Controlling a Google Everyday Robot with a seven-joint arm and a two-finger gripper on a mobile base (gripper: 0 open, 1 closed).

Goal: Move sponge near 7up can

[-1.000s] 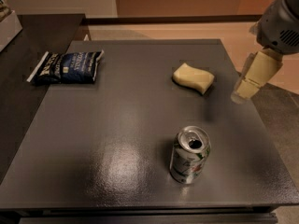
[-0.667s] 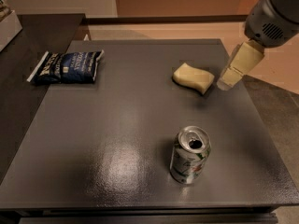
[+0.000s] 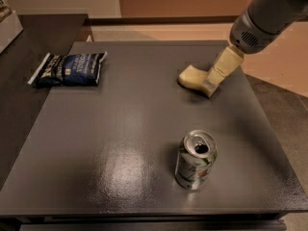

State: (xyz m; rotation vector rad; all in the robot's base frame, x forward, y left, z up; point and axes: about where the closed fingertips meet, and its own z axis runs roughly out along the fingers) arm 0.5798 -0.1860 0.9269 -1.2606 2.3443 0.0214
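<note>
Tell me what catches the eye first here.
The beige two-finger gripper angles in from the upper right and hovers above the right end of the pale yellow wavy-sided sponge at the far right of the dark grey table. A silver-and-green 7up can stands upright near the front, apart from the sponge; a dark blue snack bag lies far left.
</note>
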